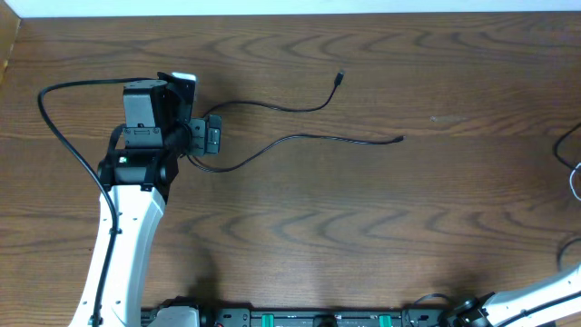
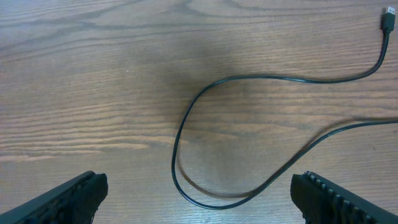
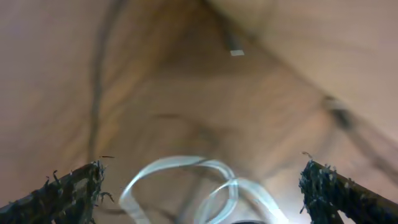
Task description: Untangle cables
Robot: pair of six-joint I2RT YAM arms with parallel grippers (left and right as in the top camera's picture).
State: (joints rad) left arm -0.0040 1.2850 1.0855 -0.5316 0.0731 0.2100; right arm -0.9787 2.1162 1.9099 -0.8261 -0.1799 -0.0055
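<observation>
A thin black cable [image 1: 272, 145] lies on the wooden table. It loops under my left gripper [image 1: 209, 138], and its ends lie at a small plug [image 1: 340, 77] and a tip [image 1: 401, 138]. In the left wrist view the left gripper [image 2: 199, 200] is open and empty. The black cable [image 2: 249, 79] curves into a loop whose bottom lies between the fingers, and its plug [image 2: 387, 20] is at the top right. In the blurred right wrist view the right gripper [image 3: 202, 196] is open, with white cable loops [image 3: 180, 165] between the fingers, not gripped.
More cable, dark [image 1: 570, 145] and light [image 1: 576, 186], lies at the table's right edge. The right arm [image 1: 536, 295] enters at the bottom right corner. A thick black lead [image 1: 54, 118] runs along the left arm. The table's back edge [image 1: 290, 13] meets a white wall.
</observation>
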